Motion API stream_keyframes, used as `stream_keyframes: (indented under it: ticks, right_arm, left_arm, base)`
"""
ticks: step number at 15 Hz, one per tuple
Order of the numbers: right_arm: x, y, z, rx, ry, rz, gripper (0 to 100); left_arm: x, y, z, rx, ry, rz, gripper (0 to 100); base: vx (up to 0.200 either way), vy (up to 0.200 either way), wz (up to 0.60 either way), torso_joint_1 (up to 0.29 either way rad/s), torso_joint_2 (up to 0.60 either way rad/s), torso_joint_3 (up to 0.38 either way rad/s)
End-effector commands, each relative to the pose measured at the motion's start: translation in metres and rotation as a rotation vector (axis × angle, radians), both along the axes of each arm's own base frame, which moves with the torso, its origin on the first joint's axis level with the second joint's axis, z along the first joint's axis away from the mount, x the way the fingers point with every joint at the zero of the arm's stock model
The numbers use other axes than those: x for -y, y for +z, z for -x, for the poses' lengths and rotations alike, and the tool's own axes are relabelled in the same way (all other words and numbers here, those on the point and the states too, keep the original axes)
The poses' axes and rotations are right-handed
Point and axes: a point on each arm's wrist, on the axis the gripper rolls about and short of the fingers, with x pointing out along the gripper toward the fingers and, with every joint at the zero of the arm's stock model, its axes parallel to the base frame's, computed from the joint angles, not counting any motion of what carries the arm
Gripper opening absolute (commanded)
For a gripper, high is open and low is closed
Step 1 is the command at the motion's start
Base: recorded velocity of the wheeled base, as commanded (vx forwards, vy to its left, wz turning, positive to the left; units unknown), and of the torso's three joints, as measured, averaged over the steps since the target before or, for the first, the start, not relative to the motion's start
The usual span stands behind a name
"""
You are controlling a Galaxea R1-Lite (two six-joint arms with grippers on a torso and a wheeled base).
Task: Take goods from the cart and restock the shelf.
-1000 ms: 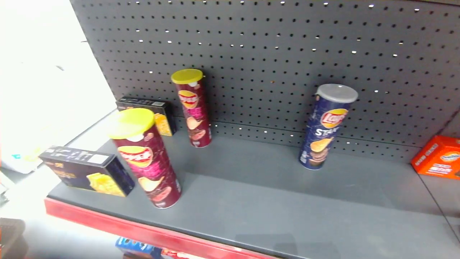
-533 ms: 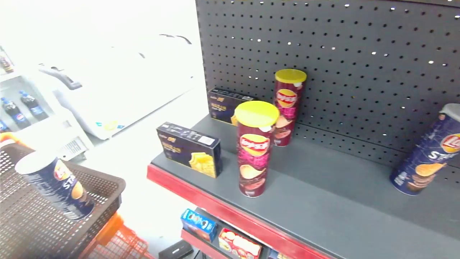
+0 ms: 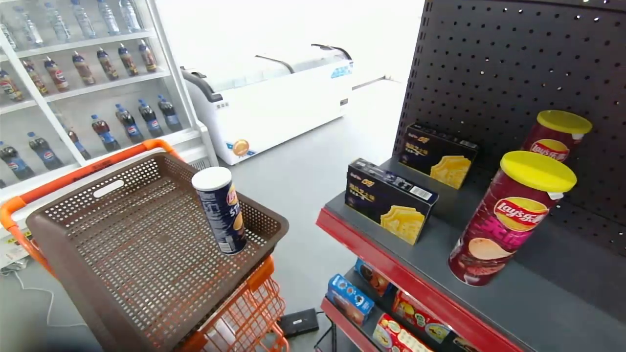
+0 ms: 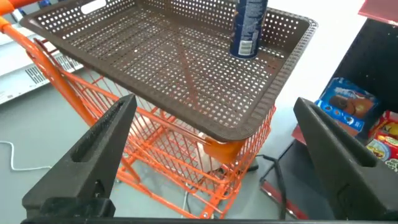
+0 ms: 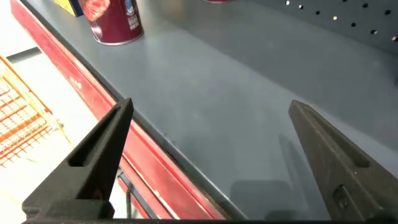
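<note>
Grey shelf board point(image 3: 547, 303) with a red front lip, and near that lip stands the maroon chip can point(image 3: 508, 220), yellow lid up. Behind it, by the pegboard, stands a second maroon can point(image 3: 555, 134). Left of it, a dark snack box point(image 3: 389, 200) sits at the shelf's end, with another dark box point(image 3: 437, 155) farther back. Well to its left, the cart's brown mesh basket point(image 3: 122, 244) carries one navy chip can point(image 3: 220, 210), standing near the right rim.

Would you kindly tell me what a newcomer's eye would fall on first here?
A lone dark blue chip can stands upright in the brown basket atop the orange cart. On the grey shelf to its right, a maroon chip can with a yellow lid stands near the front edge, a second maroon can behind it by the pegboard.
</note>
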Motion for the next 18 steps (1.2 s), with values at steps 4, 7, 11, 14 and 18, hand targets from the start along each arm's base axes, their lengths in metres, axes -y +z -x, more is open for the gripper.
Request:
stream_keyframes:
  ticks: [4,7,11,14,18]
  right_arm:
    - [0.000,0.000,0.000,-0.001,0.000,0.000,100]
    - [0.000,0.000,0.000,-0.001,0.000,0.000,100]
    - [0.000,0.000,0.000,-0.001,0.000,0.000,100]
    - [0.000,0.000,0.000,-0.001,0.000,0.000,100]
    - [0.000,0.000,0.000,-0.001,0.000,0.000,100]
  left_arm:
    - [0.000,0.000,0.000,-0.002,-0.005,-0.003,100]
    - [0.000,0.034,0.008,0.098,-0.028,-0.063,100]
    - [0.003,0.124,-0.054,-0.184,-0.123,-0.102,100]
    - [0.006,0.131,-0.104,-0.287,-0.129,-0.101,100]
    - [0.015,0.119,-0.164,-0.266,-0.164,-0.084,100]
  base:
    - [0.000,0.000,0.00,0.000,0.00,0.000]
    - [0.000,0.000,0.00,0.000,0.00,0.000]
    - [0.000,0.000,0.00,0.000,0.00,0.000]
    - [0.000,0.000,0.00,0.000,0.00,0.000]
    - [0.000,0.000,0.00,0.000,0.00,0.000]
